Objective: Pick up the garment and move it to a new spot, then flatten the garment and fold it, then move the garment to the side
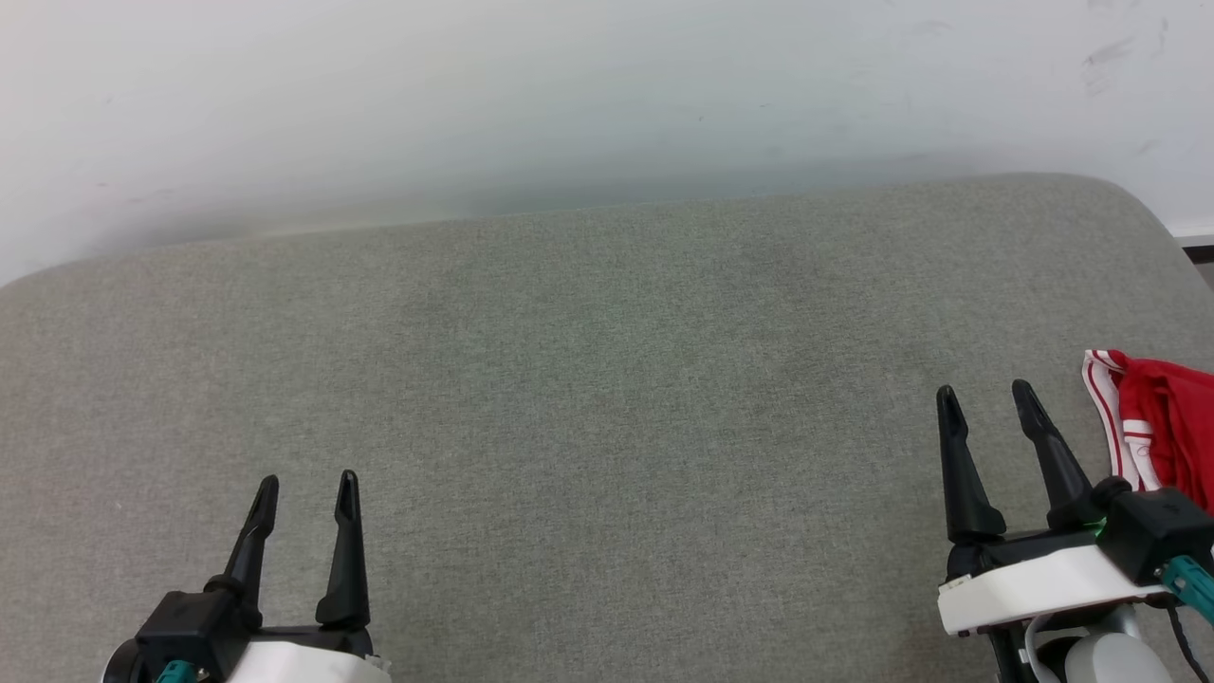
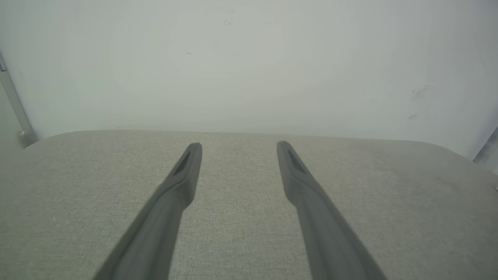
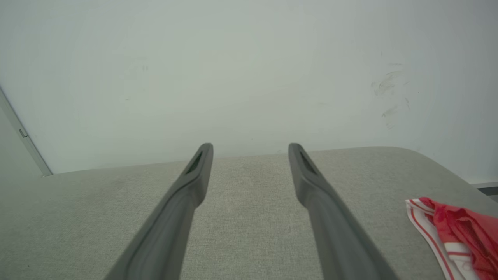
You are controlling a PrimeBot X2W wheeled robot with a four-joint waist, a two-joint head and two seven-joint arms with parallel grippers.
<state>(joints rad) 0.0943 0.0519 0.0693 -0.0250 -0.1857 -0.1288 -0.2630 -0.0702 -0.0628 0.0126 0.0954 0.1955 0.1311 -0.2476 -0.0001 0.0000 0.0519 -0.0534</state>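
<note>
Grey woven cloth is seen over the table (image 1: 607,379), which is backed by a scuffed white wall (image 1: 607,95). The garment (image 1: 1162,417) is bunched at the table's right edge, just beside the right hand (image 1: 984,386) and to its outer side; nothing touches it. Both hands are spread wide and nothing is held: the left hand (image 1: 308,477) hangs over bare cloth at the lower left, well apart from the garment. The garment is judged to be light, limp and thin. It would drape and stretch rather than keep a shape, and it may drag a little on the rough table cloth. A pinch through a raised fold, or at the white striped hem (image 3: 422,225) that lies nearest, is judged the surest hold; a single layer should be sought so that the heap is opened out when lifted. Most of the garment is cut off by the frame edge in the head view and the right wrist view, so its extent, collar, lettering and lie cannot be made out. It cannot be told whether any part hangs over the table's edge.
</note>
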